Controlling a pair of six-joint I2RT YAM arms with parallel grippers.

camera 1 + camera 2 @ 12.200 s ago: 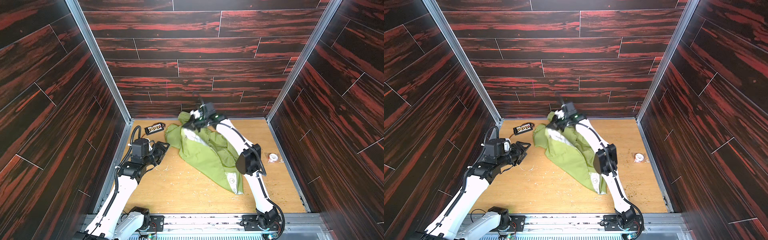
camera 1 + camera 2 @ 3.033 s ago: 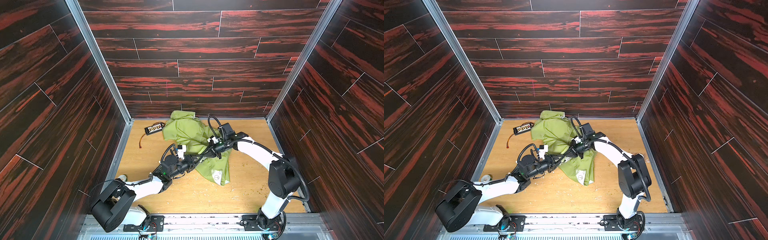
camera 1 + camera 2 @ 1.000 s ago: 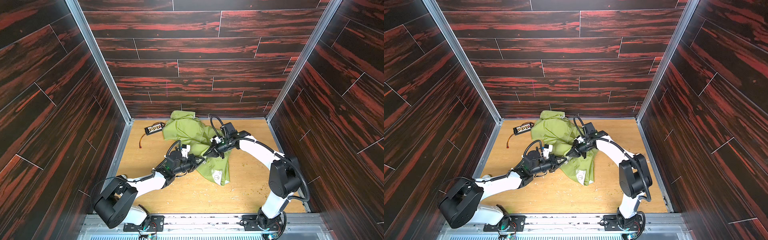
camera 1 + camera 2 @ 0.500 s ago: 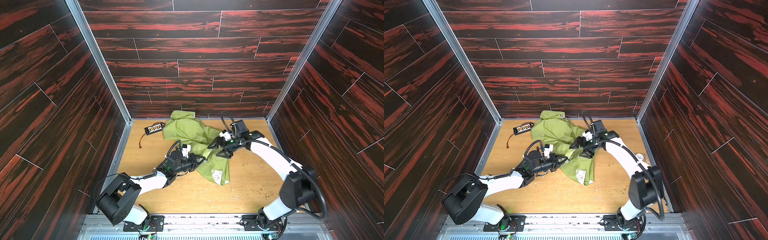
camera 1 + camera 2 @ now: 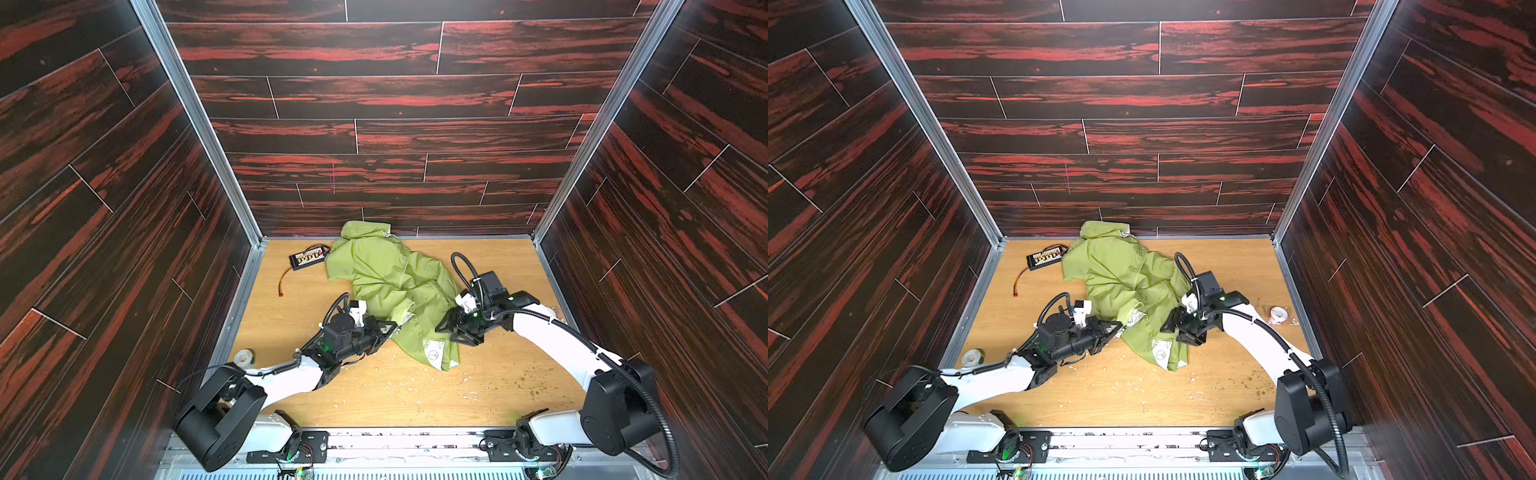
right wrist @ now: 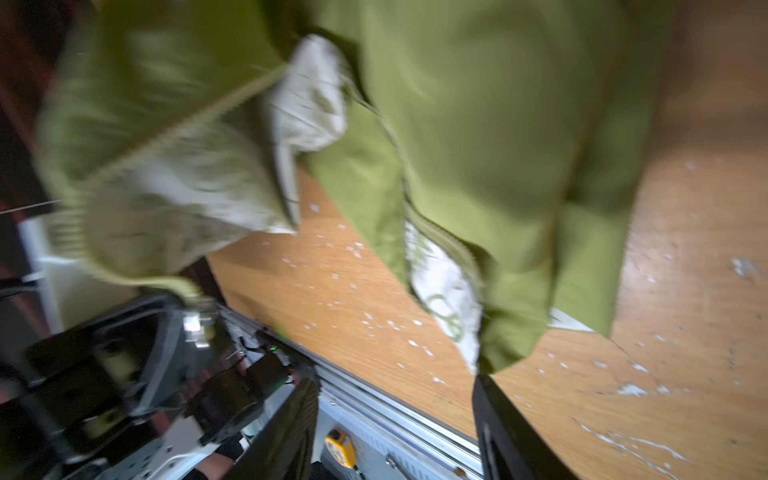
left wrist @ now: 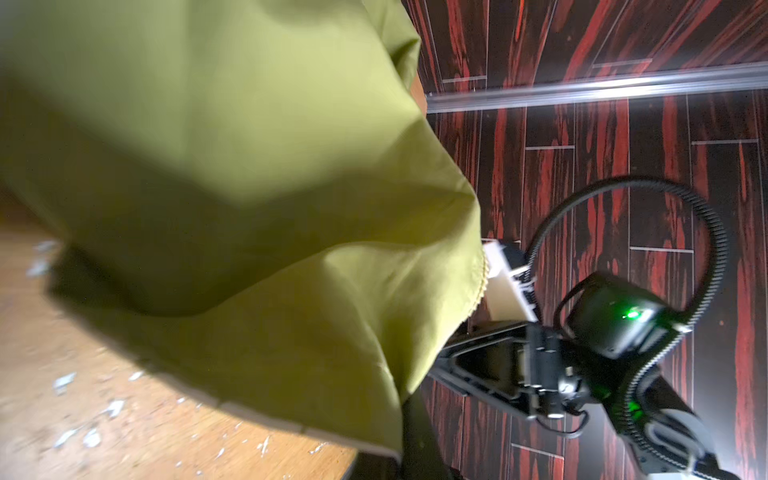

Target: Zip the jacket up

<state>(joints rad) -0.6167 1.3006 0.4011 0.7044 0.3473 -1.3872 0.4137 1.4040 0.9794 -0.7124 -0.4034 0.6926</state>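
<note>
The olive-green jacket (image 5: 386, 274) lies crumpled on the wooden floor from the back wall toward the middle in both top views (image 5: 1121, 270). White lining and a zipper edge show in the right wrist view (image 6: 307, 104). My left gripper (image 5: 390, 328) is shut on the jacket's near left edge, lifting a fold; in the left wrist view green fabric (image 7: 249, 187) drapes over its jaws. My right gripper (image 5: 451, 330) hovers at the jacket's lower right side. Its jaws (image 6: 395, 415) stand apart with nothing between them.
A black connector board (image 5: 309, 257) with a red wire lies at the back left. One tape roll (image 5: 244, 356) sits by the left wall, another (image 5: 1277, 314) by the right wall. White flakes litter the floor (image 5: 395, 395). Dark wood-patterned walls close in on three sides.
My right gripper has let go of the jacket, opened, and drawn back to the right and toward the front. My left gripper has taken hold of the jacket's edge.
</note>
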